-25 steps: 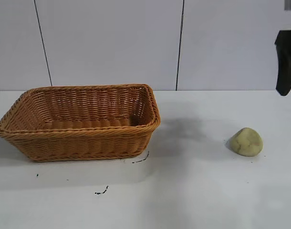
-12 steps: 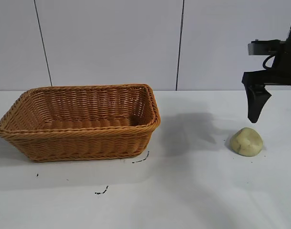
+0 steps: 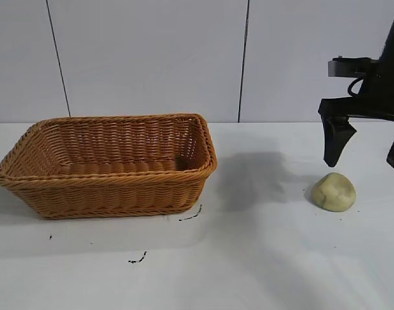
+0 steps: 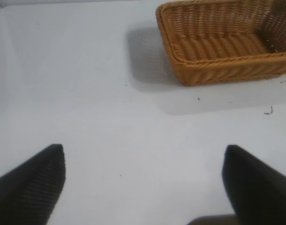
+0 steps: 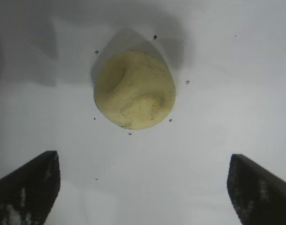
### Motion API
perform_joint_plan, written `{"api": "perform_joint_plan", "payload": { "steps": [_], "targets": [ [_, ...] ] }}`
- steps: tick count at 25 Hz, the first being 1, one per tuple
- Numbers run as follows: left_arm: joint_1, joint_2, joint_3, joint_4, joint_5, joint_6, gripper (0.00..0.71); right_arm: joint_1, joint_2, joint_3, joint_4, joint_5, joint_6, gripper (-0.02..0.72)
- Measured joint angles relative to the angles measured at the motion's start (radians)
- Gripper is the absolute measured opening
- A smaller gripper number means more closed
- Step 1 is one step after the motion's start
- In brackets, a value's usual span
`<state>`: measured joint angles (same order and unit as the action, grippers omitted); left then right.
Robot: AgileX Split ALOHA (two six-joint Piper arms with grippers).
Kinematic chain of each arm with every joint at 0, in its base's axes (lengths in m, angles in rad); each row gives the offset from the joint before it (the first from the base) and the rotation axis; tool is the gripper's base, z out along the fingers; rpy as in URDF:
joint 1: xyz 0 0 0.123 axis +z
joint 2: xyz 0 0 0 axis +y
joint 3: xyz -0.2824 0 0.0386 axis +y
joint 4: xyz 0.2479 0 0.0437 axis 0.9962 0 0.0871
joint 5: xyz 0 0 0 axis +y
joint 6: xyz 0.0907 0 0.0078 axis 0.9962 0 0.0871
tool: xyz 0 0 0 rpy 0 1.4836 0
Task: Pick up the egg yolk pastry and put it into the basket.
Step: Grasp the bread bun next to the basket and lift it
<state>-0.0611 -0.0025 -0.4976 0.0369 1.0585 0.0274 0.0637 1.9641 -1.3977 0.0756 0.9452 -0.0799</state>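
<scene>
The egg yolk pastry (image 3: 334,192), a small pale yellowish-green dome, sits on the white table at the right; it also shows in the right wrist view (image 5: 134,90). The orange-brown wicker basket (image 3: 106,187) stands at the left and looks empty; it also shows in the left wrist view (image 4: 218,70). My right gripper (image 3: 363,158) hangs open just above and behind the pastry, its fingers (image 3: 332,143) spread wider than the pastry and touching nothing; in its wrist view (image 5: 143,183) it holds nothing. My left gripper (image 4: 144,176) is open and empty over bare table, out of the exterior view.
Small black marks (image 3: 190,216) lie on the table in front of the basket. A white panelled wall (image 3: 152,58) closes the back. Bare white table (image 3: 261,258) lies between the basket and the pastry.
My right gripper has come in from the upper right edge, dropped towards the pastry and shifted a little left. Both fingers now show. The pastry and basket have not moved.
</scene>
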Motion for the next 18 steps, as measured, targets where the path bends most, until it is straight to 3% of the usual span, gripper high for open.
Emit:
{"api": "perform_joint_plan", "payload": {
  "steps": [8,18],
  "targets": [
    [0.0,0.0,0.0,0.0,0.0,0.0,0.693,0.041,0.015,0.0,-0.076,-0.072,0.04,0.695],
    [0.0,0.0,0.0,0.0,0.0,0.0,0.693,0.041,0.169,0.0,-0.064,-0.187,0.052,0.695]
  ]
}}
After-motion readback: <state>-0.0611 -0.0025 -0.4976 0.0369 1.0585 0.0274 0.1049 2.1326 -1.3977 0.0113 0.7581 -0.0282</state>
